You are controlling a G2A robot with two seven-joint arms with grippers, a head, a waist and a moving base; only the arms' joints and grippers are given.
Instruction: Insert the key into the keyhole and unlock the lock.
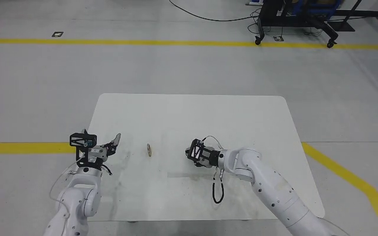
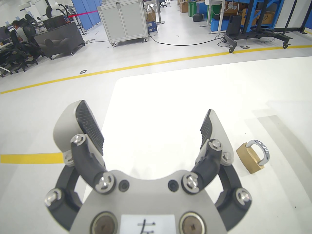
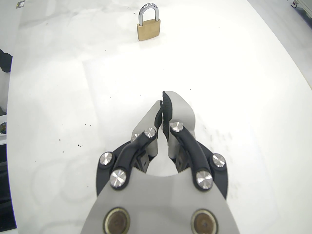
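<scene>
White and smooth, with rounded corners, one table [image 1: 248, 118] carries the whole scene. Faint dark specks and dull smears mark its surface in the right wrist view.

Two grippers hang low over its near half. The left gripper [image 2: 146, 110] sits by the table's left edge, released, its two fingers splayed wide with bare tabletop between them. Each finger is a pale grey shell faced with a black ribbed pad [image 2: 89, 122], hinged on curved black links and fixed with round silver screws. The right gripper [image 3: 163, 98] is of the same build and sits nearer the middle of the table. It is clenched, its two ribbed pads pressed together at the tips. Whether anything is pinched between them cannot be told. One black cable loop [image 1: 217, 190] hangs from that arm.

One padlock [image 3: 148, 29] rests on the table between the two grippers, touching neither. It has a rectangular brass body and a U-shaped chrome shackle with both legs seated in the body. In the left wrist view it sits just beside that gripper's right finger.

Beyond the table lies a pale grey floor crossed by yellow lines [image 1: 177, 42]. Farther off stand a black wheeled stand [image 1: 295, 20], a white framed cabinet [image 2: 124, 23] and blue shelving [image 2: 243, 1].
</scene>
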